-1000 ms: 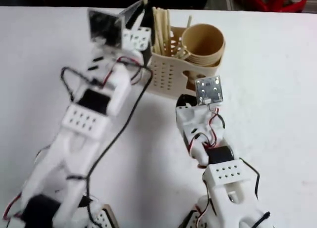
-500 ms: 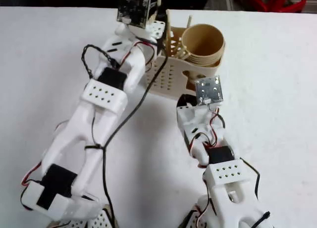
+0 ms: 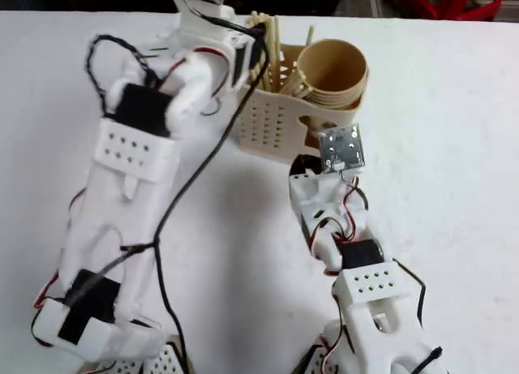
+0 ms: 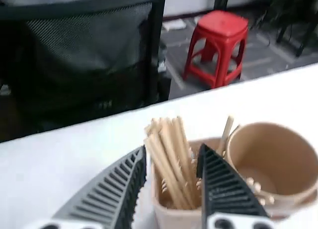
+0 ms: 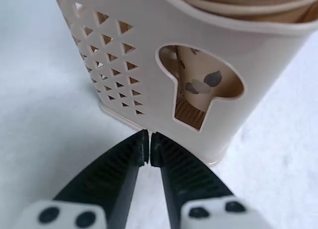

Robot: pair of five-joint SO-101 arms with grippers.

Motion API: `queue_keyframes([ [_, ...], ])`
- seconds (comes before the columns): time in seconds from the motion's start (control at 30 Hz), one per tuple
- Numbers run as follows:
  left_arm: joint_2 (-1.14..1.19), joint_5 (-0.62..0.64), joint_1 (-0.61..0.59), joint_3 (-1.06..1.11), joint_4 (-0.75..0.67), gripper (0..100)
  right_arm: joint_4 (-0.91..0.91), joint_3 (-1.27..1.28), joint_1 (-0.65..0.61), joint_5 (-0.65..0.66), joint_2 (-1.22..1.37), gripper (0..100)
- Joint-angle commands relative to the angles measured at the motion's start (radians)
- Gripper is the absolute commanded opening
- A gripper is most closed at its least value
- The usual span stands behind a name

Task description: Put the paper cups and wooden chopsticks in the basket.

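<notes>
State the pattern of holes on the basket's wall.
Rows of small triangles in the basket, clearest in the right wrist view.

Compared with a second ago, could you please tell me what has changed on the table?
The left arm stretched farther across the table beside the basket, and the left gripper now stands open at the chopsticks; the single stick upright at it earlier seems to have joined the bundle. The right gripper, shut by the basket's wall, the cups and the basket stayed put.

High camera overhead, facing down. Left wrist camera overlooks basket [image 4: 174, 218] beyond left gripper [image 4: 172, 150]; right one hugs its wall. All share basket.
</notes>
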Motion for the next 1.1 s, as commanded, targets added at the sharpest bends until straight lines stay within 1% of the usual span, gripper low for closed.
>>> queue_keyframes([
  [0.0,-0.013,-0.055,-0.018,-0.192,0.265,18,-0.024,-0.014,0.008,0.012,-0.027,1.9],
  [0.2,-0.013,-0.066,-0.019,-0.338,0.522,18,-0.024,-0.014,0.008,0.012,-0.027,1.9],
  [0.3,-0.013,-0.12,-0.018,-0.408,0.637,18,-0.024,-0.014,0.008,0.012,-0.025,1.9],
  [0.4,-0.013,-0.126,-0.018,-0.496,0.756,18,-0.024,-0.014,0.008,0.012,-0.025,1.9],
  [0.5,-0.067,-0.124,-0.036,-0.454,0.767,18,-0.024,-0.014,0.005,0.012,-0.025,1.9],
  [0.77,-0.354,-0.104,-0.045,-0.104,0.741,18,-0.022,-0.014,0.004,0.012,-0.025,1.9],
  [1.07,-0.535,-0.101,-0.047,0.189,0.741,18,-0.022,-0.014,0.004,0.012,-0.025,1.9],
])
